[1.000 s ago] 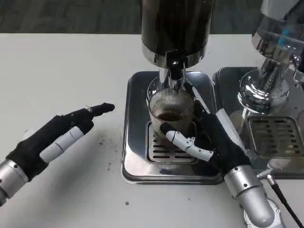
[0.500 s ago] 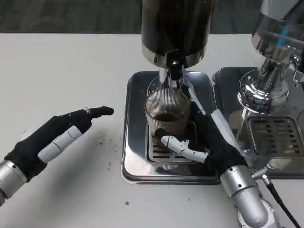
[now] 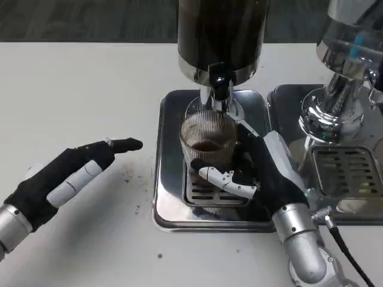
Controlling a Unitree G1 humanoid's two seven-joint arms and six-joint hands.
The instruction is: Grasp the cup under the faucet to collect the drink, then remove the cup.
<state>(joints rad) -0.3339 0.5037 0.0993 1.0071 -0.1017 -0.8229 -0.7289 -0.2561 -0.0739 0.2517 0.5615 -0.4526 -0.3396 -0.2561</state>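
Dark drink dispenser (image 3: 221, 36) stands over a steel drip tray (image 3: 170, 197), faucet (image 3: 219, 89) at its base. Second dispenser (image 3: 347, 72) sits right of it. Right hand (image 3: 257, 173) wraps the ribbed glass cup (image 3: 206, 140) directly under the faucet, above the tray grate, dark liquid inside. Left hand (image 3: 66, 176) hovers above the table (image 3: 78, 89) left of the tray, fingers extended, holding nothing.

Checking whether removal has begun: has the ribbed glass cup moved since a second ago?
Yes. The ribbed glass cup, held by the right hand, has shifted slightly left and up-frame, judged against the fixed faucet.
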